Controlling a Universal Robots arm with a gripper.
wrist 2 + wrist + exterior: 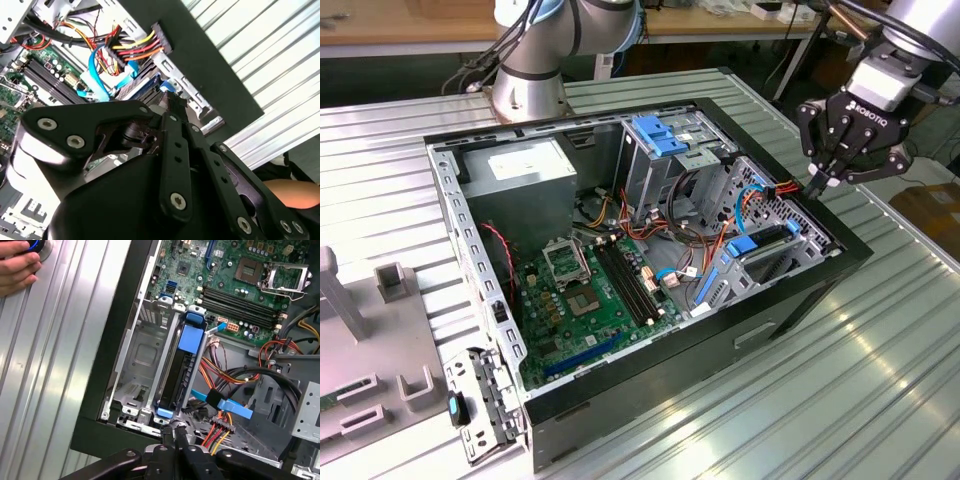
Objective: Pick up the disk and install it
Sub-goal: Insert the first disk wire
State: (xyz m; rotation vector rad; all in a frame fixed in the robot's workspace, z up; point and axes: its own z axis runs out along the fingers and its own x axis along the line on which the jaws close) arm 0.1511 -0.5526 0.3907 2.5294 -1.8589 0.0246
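The disk [181, 367] is a dark flat drive with bright blue rails, sitting on edge in the metal drive cage [142, 352] inside the open computer case [650, 365]. In the exterior view the disk [761, 243] lies low in the cage near the case's wall on that view's right. My gripper [817, 183] hangs over that wall, just above the cage. Its black fingers are shut together with nothing between them. In both wrist views the gripper [174, 429] [171, 99] points at the blue rail end nearest the case wall. I cannot tell whether it touches it.
The green motherboard [590, 290] fills the case floor, with a grey power supply [525, 165] and a light-blue slotted bracket [665, 135] behind. Coloured cables [225, 420] run beside the cage. A person's hand [15, 265] rests on the ribbed table [880, 340]. Grey fixtures [380, 290] stand at the exterior view's left.
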